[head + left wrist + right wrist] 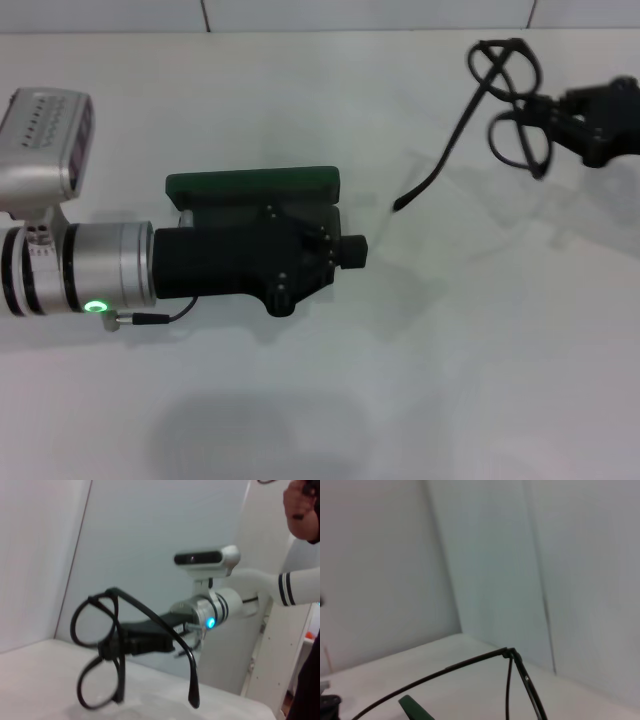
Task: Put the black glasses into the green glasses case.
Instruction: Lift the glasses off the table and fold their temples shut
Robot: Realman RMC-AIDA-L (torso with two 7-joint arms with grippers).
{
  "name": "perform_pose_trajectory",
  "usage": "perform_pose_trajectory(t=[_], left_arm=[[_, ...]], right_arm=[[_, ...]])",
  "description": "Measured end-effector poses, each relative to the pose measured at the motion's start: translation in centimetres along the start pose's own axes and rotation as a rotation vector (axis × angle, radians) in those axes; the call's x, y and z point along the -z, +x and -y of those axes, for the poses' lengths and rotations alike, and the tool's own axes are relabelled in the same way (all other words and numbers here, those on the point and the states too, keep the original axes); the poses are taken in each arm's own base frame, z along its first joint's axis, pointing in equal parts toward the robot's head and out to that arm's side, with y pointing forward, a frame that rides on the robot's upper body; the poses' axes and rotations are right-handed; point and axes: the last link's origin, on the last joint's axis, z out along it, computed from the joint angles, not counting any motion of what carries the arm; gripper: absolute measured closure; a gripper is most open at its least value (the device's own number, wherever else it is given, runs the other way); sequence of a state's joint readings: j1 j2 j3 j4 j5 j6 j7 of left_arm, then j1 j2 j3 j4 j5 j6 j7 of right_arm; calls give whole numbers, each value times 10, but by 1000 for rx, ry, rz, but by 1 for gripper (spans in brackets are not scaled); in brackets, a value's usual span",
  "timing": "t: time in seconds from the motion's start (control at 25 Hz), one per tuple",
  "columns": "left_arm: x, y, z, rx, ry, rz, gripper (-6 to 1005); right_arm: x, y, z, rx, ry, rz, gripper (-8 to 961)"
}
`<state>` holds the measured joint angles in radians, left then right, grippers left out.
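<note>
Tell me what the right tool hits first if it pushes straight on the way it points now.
Holding the black glasses, the right tool points toward the robot's left. The green glasses case and left tool are likely the first things in its way, though depth is uncertain.

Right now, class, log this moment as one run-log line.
right gripper: holds black glasses aloft at bridge | left gripper: over green glasses case | glasses not yet in case

The black glasses [510, 105] have a thin, plain black frame with clear lenses. The green glasses case [252, 183] is dark green. The table [450, 380] is plain white. The left gripper [300, 255] is matte black on a silver wrist with a green light.
</note>
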<state>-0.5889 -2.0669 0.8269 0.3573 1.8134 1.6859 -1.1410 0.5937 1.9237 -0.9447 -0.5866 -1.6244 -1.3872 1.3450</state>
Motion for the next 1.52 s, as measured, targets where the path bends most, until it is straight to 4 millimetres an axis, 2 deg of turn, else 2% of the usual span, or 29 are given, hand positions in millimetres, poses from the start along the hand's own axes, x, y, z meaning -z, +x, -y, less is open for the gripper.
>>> perform_pose_trajectory(t=[0.32, 0.44, 0.64, 1.04, 1.52], left_arm=[[-2, -6, -1, 22, 0, 26, 999], [-4, -7, -2, 29, -3, 29, 999], [-5, -6, -2, 40, -6, 30, 1000], [-9, -5, -1, 51, -9, 31, 1000], [-10, -4, 1, 61, 1, 32, 1000]], right_arm=[[-28, -29, -21, 499, -34, 70, 914], [-36, -34, -23, 609, -44, 67, 914], [-46, -35, -23, 662, -34, 70, 914], [-69, -29, -44, 709, -110, 75, 914], [-81, -30, -66, 699, -202, 122, 914]])
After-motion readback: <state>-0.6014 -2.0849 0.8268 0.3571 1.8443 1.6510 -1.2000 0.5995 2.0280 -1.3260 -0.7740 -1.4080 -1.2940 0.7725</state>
